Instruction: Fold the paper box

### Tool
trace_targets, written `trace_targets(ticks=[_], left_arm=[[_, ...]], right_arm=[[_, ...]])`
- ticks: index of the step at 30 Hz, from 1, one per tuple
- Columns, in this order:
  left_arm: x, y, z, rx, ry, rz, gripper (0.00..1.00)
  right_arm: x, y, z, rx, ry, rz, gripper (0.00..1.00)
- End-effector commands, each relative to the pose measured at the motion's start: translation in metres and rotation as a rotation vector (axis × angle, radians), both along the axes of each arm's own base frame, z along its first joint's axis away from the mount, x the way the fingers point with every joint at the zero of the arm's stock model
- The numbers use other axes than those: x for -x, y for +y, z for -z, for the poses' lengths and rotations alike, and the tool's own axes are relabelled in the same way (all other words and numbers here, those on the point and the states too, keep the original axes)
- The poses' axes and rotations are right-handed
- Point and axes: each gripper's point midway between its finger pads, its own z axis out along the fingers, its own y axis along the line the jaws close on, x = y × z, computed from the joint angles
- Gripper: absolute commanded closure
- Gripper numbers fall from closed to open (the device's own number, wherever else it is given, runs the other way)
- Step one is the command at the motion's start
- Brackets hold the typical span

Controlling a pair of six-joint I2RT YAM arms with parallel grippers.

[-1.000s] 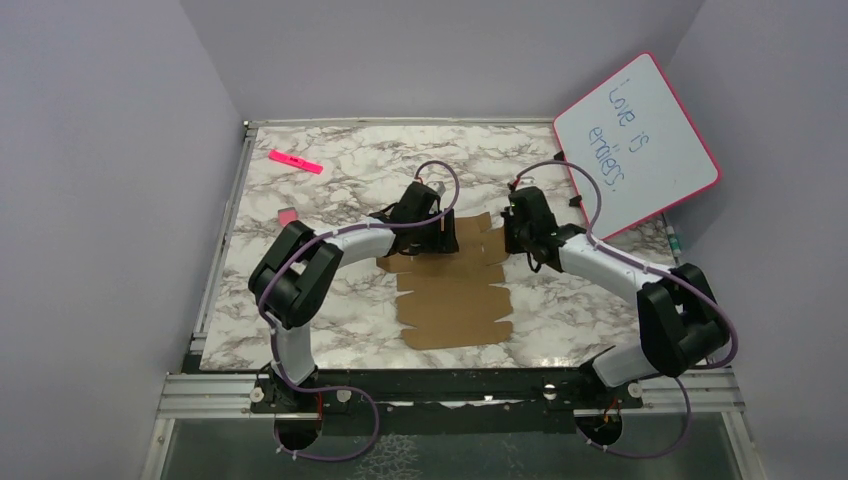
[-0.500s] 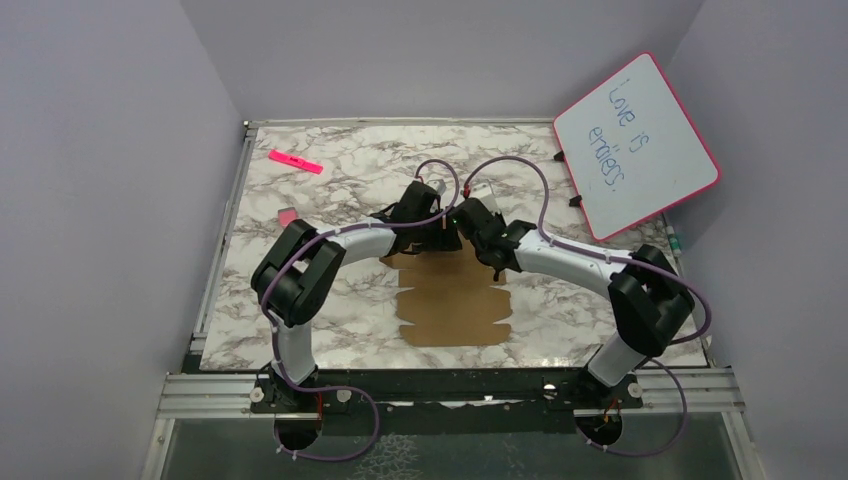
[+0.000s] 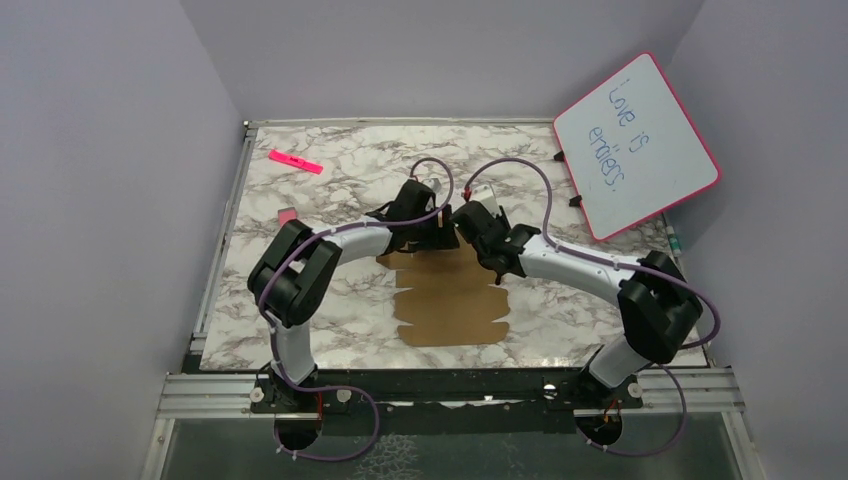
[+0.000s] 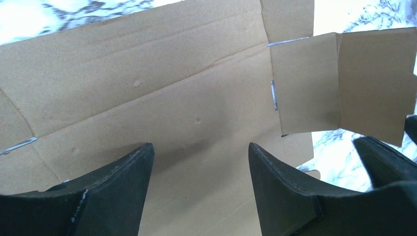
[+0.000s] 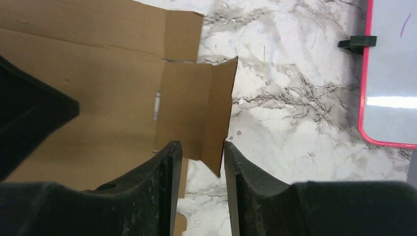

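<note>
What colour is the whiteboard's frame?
Pink, running all round the whiteboard. It shows best in the top external view.

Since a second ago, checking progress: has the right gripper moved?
Yes: the right gripper swung left, away from the whiteboard, toward the left gripper.

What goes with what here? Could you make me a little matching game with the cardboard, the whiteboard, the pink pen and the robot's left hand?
Things:
1. paper box
2. whiteboard
3. pink pen
4. left hand

Places and states:
A. leaning at the far right
B. open, over the cardboard
C. lying at the far left
D. brown, spread out in the middle

Pairs: 1-D, 2-A, 3-C, 4-B
</note>
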Motion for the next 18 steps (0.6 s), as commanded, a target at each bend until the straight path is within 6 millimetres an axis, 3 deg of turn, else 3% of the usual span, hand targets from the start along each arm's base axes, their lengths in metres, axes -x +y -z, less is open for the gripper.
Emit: trace_targets(ticks=[1, 8, 18], left_arm=[[-0.001, 0.022, -0.025, -0.007, -0.022, -0.032, 0.26], [0.015, 0.051, -0.058, -0.024, -0.08, -0.082, 0.16], [0.071, 0.108, -0.048, 0.02, 0.006, -0.234, 0.1]], right_arm=[[0.0, 0.003, -0.027, -0.088, -0.081, 0.001, 0.56], [0.011, 0.024, -0.041, -0.242, -0.085, -0.131, 0.42], [0.043, 0.083, -0.021, -0.568, -0.004, -0.366, 0.3]])
